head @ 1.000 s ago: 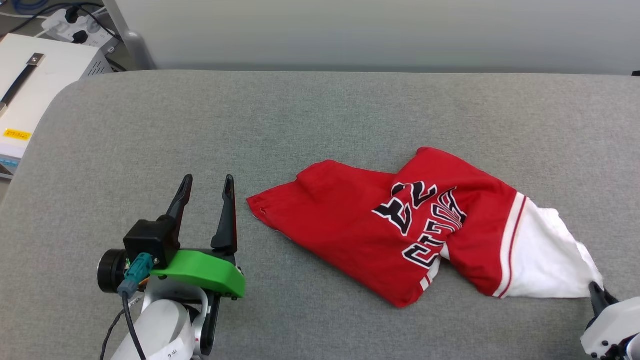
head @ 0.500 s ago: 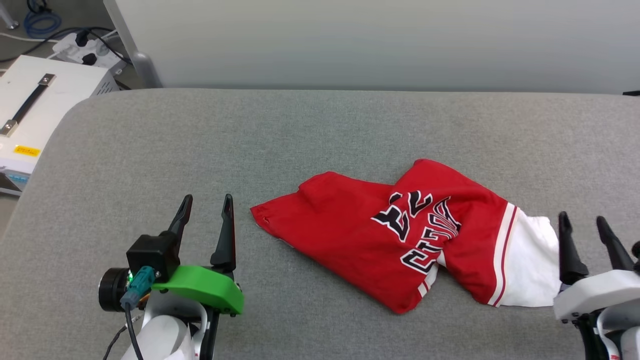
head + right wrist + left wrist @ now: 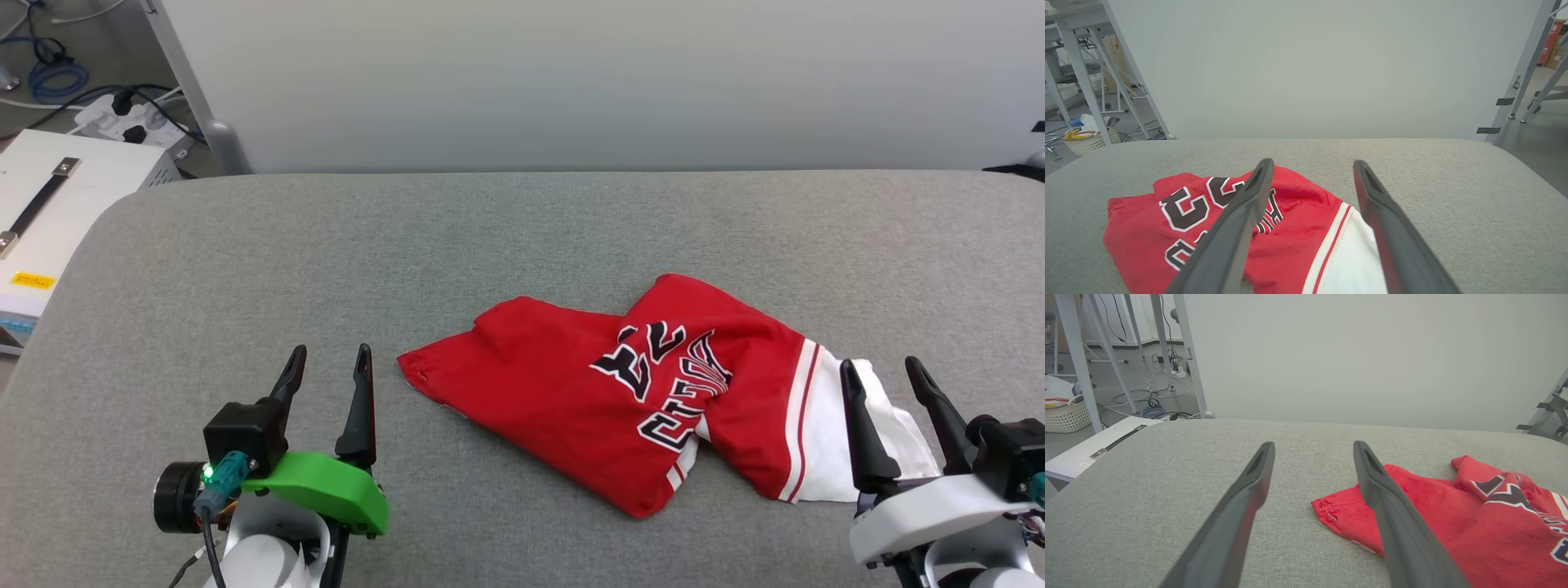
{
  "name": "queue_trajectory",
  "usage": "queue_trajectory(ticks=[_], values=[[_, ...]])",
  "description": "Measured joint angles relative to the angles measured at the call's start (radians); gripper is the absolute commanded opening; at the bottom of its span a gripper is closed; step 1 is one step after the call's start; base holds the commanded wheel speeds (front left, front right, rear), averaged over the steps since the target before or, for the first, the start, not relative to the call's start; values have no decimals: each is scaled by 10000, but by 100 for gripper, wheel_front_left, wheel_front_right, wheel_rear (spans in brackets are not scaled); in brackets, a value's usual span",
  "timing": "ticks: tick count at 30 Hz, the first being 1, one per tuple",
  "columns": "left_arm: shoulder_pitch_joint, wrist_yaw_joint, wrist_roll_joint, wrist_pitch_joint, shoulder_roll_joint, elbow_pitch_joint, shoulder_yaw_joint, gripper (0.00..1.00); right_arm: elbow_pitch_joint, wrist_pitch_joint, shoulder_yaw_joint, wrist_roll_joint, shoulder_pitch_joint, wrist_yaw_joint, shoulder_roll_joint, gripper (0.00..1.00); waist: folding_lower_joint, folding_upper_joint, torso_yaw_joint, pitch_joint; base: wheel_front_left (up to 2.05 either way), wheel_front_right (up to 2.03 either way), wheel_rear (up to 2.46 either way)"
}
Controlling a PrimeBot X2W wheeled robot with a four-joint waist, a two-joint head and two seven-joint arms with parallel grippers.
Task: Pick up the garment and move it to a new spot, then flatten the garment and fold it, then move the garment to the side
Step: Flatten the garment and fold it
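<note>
One garment (image 3: pixel 620 408) lies crumpled right of centre on the grey table (image 3: pixel 490 245). I see my right gripper (image 3: pixel 880 363) spread wide over its white sleeve (image 3: pixel 824 457), gripping nothing; my left gripper (image 3: pixel 331 349), equally wide, sits beside the red hem (image 3: pixel 416 367).

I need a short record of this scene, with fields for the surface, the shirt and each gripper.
surface: grey padded table
shirt: red, crumpled, lying on the table, number 23 showing
left gripper: open, empty, beside the shirt's red corner, apart from it
right gripper: open, empty, fingers over the white sleeve
</note>
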Motion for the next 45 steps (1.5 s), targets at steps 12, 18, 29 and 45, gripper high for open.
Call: queue_trajectory(ticks=[12,18,29,45], values=[[-630,-573,219,1049,-192,290,-1404,100,-1308,602,307,-238,635,0,228,100,0,0,-394,125,0,0,0],[-1523,-1492,573,2823,-640,767,-2940,100,-1476,736,240,-238,640,0,245,100,0,0,-625,377,0,0,0],[-3191,-3085,1298,5260,-1080,1613,-5346,100,-1538,698,224,-157,433,0,257,100,0,0,-909,1228,0,0,0],[-5802,-3308,-543,7139,-635,3062,-8167,0,-1012,334,341,125,-232,0,343,100,0,0,-1676,2469,0,0,0]])
